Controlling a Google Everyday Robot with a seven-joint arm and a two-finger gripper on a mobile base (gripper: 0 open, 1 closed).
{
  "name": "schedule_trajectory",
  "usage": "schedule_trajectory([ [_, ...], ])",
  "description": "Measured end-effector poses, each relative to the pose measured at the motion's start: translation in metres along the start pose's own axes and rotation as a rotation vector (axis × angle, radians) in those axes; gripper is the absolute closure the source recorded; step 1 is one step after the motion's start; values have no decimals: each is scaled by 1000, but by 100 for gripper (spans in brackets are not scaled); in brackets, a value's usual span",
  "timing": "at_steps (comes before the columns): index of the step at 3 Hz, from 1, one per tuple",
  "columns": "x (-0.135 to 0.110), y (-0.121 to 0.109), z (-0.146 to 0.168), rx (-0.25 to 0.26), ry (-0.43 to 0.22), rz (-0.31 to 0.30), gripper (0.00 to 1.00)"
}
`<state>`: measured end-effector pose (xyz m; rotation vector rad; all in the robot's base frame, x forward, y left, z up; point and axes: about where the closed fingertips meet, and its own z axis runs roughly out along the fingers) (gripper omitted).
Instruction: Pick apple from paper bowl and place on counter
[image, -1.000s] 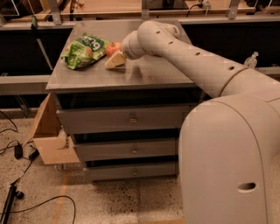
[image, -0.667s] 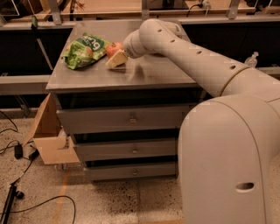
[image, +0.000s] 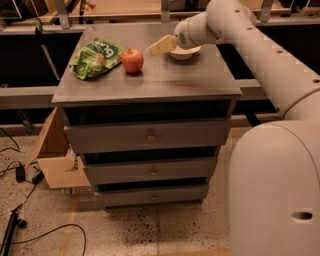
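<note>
Red-orange apple (image: 132, 60) sits upright on the grey metal counter (image: 165, 80), just beside the green snack bag (image: 95, 57). Paper bowl (image: 184, 54) stands apart. Gripper (image: 156, 48) hovers between apple and bowl; released or clenched, can't tell.

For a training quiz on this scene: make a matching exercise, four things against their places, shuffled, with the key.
1 apple
2 snack bag
3 paper bowl
4 gripper

a between apple and paper bowl, above the counter
b green, at the counter's left side
c white, at the counter's back right
d red, on the counter beside the snack bag

Pairs: 1-d, 2-b, 3-c, 4-a
</note>
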<state>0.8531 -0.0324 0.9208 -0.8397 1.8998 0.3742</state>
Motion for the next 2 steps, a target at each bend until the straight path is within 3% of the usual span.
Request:
schedule_trajectory([
  [1, -2, -43, -63, 22, -15, 108, 0],
  [2, -8, -44, -67, 19, -21, 109, 0],
])
